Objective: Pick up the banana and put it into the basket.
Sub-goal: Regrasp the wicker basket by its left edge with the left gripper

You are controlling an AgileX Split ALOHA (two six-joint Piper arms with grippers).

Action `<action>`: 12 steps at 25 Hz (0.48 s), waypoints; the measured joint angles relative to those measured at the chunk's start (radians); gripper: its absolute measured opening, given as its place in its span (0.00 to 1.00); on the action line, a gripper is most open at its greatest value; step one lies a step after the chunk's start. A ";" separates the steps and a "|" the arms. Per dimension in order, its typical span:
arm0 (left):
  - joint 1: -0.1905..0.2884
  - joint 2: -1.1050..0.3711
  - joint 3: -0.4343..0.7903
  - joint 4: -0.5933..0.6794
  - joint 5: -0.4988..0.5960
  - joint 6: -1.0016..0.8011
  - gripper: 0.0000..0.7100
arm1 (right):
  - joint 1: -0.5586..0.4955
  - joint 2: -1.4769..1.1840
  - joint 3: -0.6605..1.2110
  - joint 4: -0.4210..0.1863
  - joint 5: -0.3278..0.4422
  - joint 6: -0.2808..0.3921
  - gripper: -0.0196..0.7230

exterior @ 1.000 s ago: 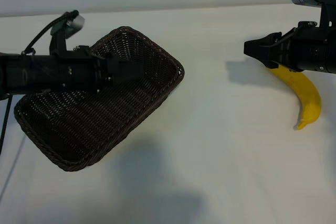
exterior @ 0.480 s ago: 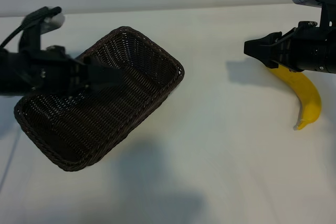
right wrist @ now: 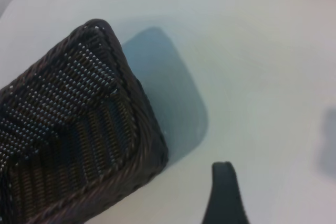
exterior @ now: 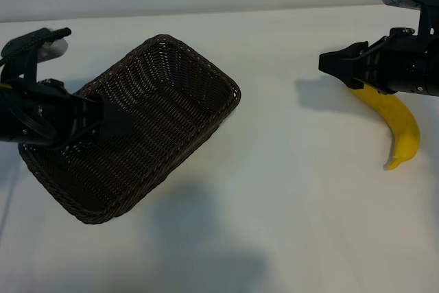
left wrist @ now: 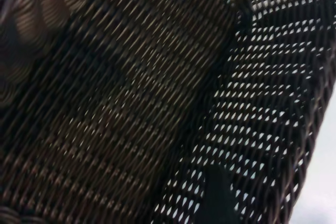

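A dark-brown wicker basket (exterior: 147,125) is lying at an angle on the left half of the white table (exterior: 274,204), and its woven inside is filling the left wrist view. The left gripper (exterior: 113,123) is hanging over the basket's left part, its fingers spread and holding nothing; one dark fingertip (left wrist: 218,195) is showing against the basket wall (left wrist: 262,119). At the far right, the right gripper (exterior: 328,64) is hovering above the table, pointing left toward the basket, its fingers parted and empty. The yellow banana (exterior: 396,123) is lying on the table at the right edge, its upper end hidden under the right arm, its pointed tip toward the near side, well apart from the basket.
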 joint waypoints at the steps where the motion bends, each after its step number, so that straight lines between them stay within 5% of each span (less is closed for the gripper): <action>1: 0.000 0.000 0.009 0.000 0.000 -0.004 0.81 | 0.000 0.000 0.000 0.000 0.000 0.000 0.72; 12: 0.000 -0.124 0.102 0.021 -0.032 -0.094 0.81 | 0.000 0.000 0.000 -0.001 0.000 0.000 0.72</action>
